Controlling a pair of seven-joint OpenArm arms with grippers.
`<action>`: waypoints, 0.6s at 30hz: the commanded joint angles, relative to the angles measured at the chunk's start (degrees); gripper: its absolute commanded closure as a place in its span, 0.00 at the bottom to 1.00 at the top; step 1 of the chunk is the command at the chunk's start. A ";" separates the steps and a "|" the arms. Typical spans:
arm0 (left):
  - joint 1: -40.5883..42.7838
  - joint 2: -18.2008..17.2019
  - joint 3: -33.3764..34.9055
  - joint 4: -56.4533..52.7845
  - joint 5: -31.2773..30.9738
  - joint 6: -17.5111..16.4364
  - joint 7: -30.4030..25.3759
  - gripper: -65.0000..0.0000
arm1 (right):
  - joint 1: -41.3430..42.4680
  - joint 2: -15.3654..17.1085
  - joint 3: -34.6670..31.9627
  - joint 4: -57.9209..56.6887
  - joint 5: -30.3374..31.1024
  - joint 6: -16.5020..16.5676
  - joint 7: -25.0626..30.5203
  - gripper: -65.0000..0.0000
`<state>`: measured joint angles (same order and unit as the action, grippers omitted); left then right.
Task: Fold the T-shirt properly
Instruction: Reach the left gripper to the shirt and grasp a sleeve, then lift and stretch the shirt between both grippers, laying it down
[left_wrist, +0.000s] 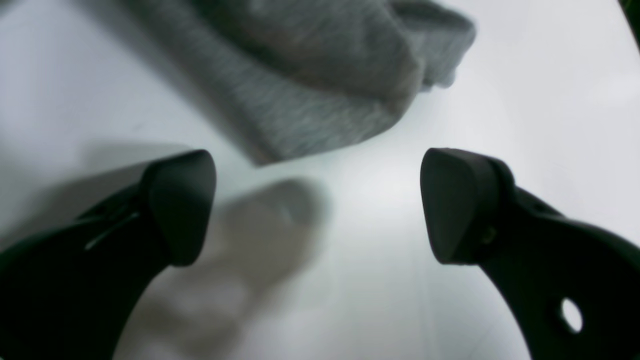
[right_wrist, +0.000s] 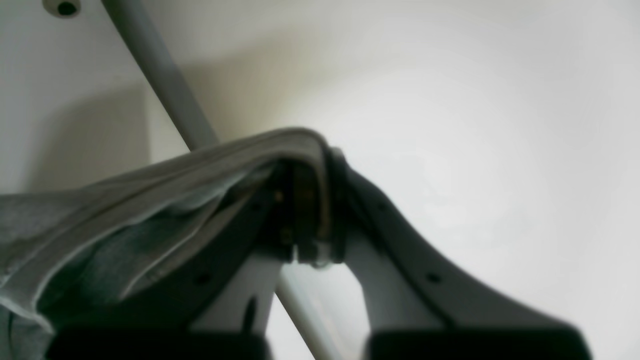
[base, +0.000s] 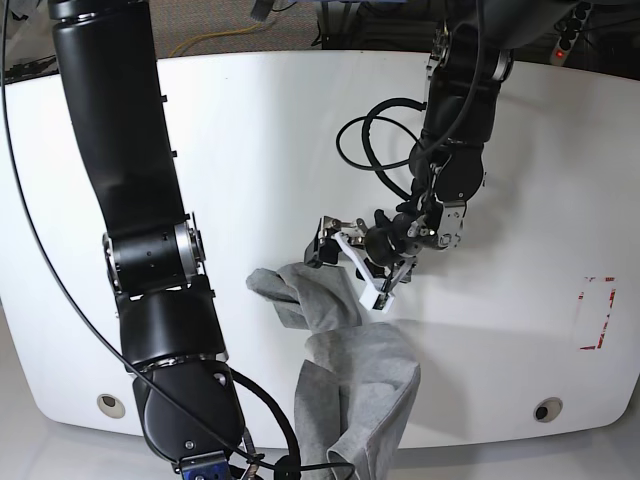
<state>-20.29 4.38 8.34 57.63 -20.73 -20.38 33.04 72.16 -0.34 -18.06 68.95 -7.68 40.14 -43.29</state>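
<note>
The heather-grey T-shirt (base: 345, 385) lies crumpled partly on the white table near its front edge, and no lettering shows. One bunched end rises at the left (base: 285, 290) and the rest is held up off the table by my right gripper. My left gripper (base: 352, 268) is open just above the shirt's upper part. In the left wrist view its fingers (left_wrist: 180, 207) stand wide apart over bare table, with the shirt (left_wrist: 320, 90) just beyond them, untouched. My right gripper (right_wrist: 312, 210) is shut on a folded edge of the shirt (right_wrist: 125, 210). In the base view it is hidden at the bottom edge.
The white table (base: 250, 150) has a mounting hole near each front corner (base: 111, 405) (base: 543, 410). A red-outlined rectangle (base: 597, 312) is marked at the right. A black cable loop (base: 365, 150) hangs off the left arm. The right arm's black body (base: 150, 270) stands at the left.
</note>
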 joint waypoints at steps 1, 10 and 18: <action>-4.37 0.67 0.06 -4.31 -0.85 -0.41 -3.10 0.06 | 2.64 0.12 0.53 0.99 -0.10 -0.80 1.75 1.00; -10.17 3.22 0.15 -17.93 -0.85 -0.41 -8.64 0.21 | 2.64 0.21 0.53 3.54 -0.54 -0.80 3.16 1.00; -12.89 3.57 8.15 -25.67 -1.03 -0.32 -14.00 0.91 | 2.64 1.00 0.53 3.18 -0.54 -0.98 3.24 1.00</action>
<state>-32.49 7.51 15.94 31.94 -22.15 -20.95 18.59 72.16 0.21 -18.02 71.42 -8.01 40.16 -41.60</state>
